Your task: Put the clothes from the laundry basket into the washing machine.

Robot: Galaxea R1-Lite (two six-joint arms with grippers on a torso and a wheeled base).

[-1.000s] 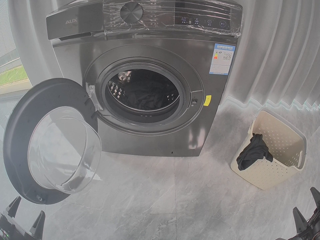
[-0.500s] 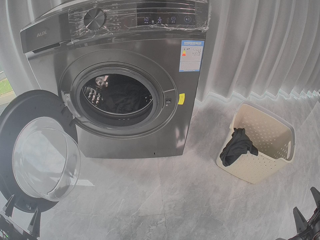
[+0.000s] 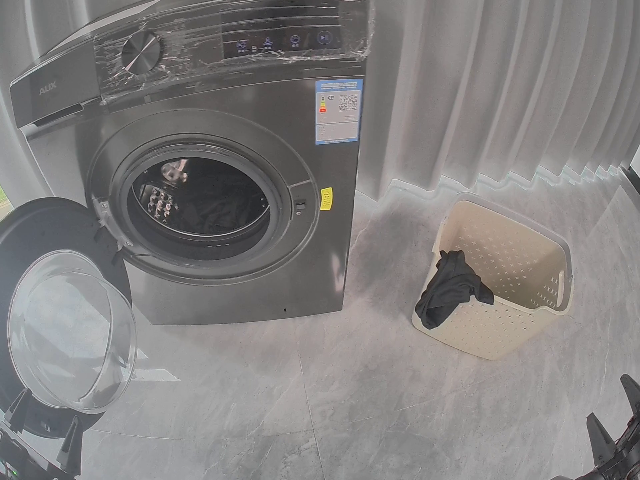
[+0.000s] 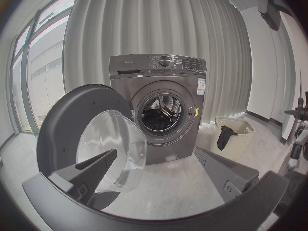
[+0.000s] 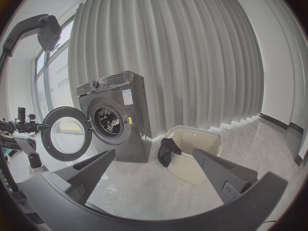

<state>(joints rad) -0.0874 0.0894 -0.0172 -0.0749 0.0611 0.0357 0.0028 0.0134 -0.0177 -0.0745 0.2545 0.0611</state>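
Observation:
A cream laundry basket stands on the floor to the right of the grey washing machine. A black garment hangs over the basket's near-left rim. Dark clothes lie inside the machine's drum, and its round door is swung wide to the left. My left gripper is low at the bottom left, just below the door, open and empty. My right gripper sits at the bottom right, short of the basket, open and empty. The right wrist view has the garment and basket ahead of the open fingers.
White curtains hang behind the machine and basket. Bare grey tiled floor stretches between me, the machine and the basket. The open door juts out close to my left arm.
The whole head picture has shifted left, so the camera has turned right; the basket now sits nearer the middle. Both grippers hold the same places in the frame.

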